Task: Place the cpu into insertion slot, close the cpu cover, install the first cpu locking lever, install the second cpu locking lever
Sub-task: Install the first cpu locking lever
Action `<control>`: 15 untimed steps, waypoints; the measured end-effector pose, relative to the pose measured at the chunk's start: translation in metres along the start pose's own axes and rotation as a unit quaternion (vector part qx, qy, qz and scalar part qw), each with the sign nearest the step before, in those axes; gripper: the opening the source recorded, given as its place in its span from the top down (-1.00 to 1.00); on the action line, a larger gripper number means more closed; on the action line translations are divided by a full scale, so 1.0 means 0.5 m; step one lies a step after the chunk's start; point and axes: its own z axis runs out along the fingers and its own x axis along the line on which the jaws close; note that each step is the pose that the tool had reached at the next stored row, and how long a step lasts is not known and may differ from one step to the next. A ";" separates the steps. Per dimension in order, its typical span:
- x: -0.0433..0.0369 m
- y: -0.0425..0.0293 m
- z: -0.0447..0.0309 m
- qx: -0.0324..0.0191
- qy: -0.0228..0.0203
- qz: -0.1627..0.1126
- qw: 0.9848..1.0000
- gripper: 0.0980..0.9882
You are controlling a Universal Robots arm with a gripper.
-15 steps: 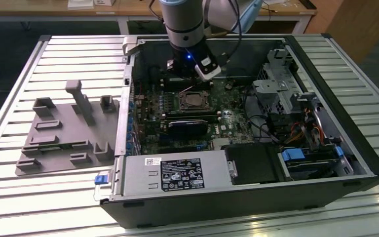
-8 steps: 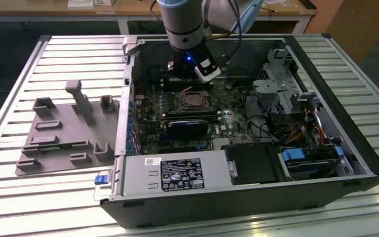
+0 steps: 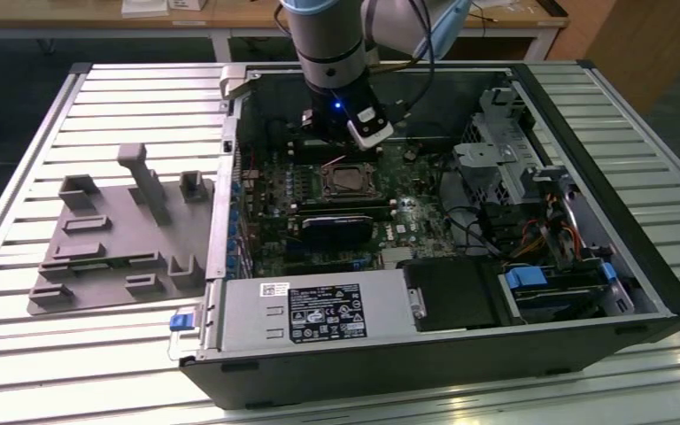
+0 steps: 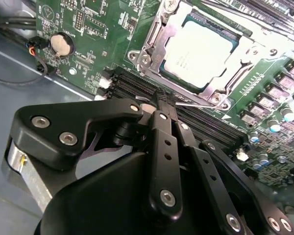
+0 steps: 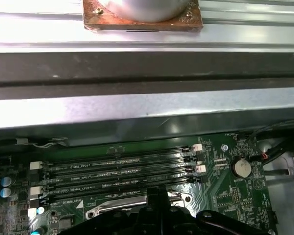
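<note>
Clenched end effector (image 4: 164, 98), grasping nothing, at the locking lever (image 4: 186, 101) beside the cpu cover (image 4: 153, 45); cpu (image 4: 201, 49) apparently seated already. Better to push slowly and evenly, keeping the tips off the memory slots (image 4: 137, 85).

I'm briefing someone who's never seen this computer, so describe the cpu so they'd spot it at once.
Inside the open computer case lies a green board. Beside its long black memory slots, a silvery frame holds the cpu. It is the only flat, dull-grey metal square there; the nearby battery is round.
</note>
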 end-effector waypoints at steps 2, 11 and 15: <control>0.000 0.001 0.001 0.001 -0.001 0.005 1.000 0.99; 0.002 0.009 0.007 0.007 -0.005 0.016 1.000 0.99; 0.003 0.015 0.010 0.010 -0.006 0.022 1.000 0.99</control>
